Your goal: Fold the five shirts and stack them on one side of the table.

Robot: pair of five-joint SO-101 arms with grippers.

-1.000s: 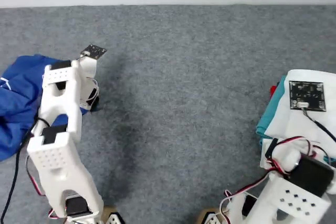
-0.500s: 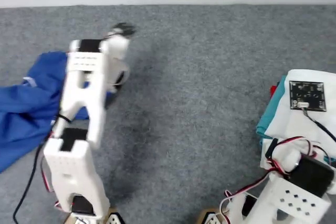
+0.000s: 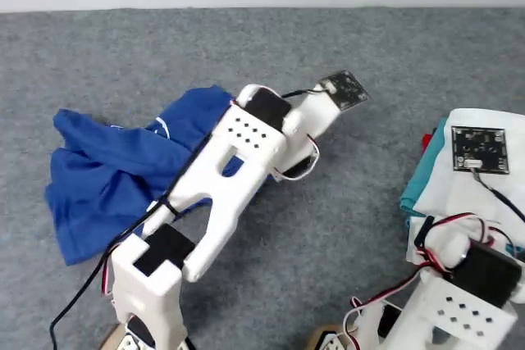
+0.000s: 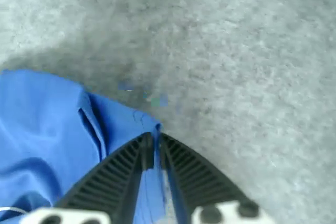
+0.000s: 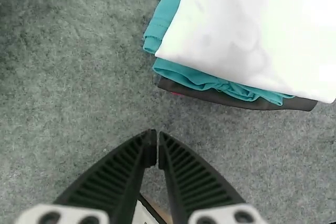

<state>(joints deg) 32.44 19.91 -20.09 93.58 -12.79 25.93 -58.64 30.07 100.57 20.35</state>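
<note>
A crumpled blue shirt [image 3: 115,174] lies on the grey carpet [image 3: 344,63] at the left, stretched toward the middle. My left gripper [image 4: 152,145] is shut on the blue shirt [image 4: 52,129], pinching an edge of the cloth; its arm [image 3: 238,161] reaches over the table's centre. At the right edge sits a stack of folded shirts [image 3: 459,161], white on top, teal and dark ones beneath [image 5: 247,40]. My right gripper [image 5: 156,148] is shut with nothing in it, hovering over bare carpet beside that stack.
Grey carpet covers the whole table, with open room in the middle and along the far side [image 3: 271,38]. The right arm's body [image 3: 459,284] sits at the near right corner, partly over the stack.
The left arm has swung from the far left toward the centre, dragging the blue shirt with it. The right arm and the stack have not moved.
</note>
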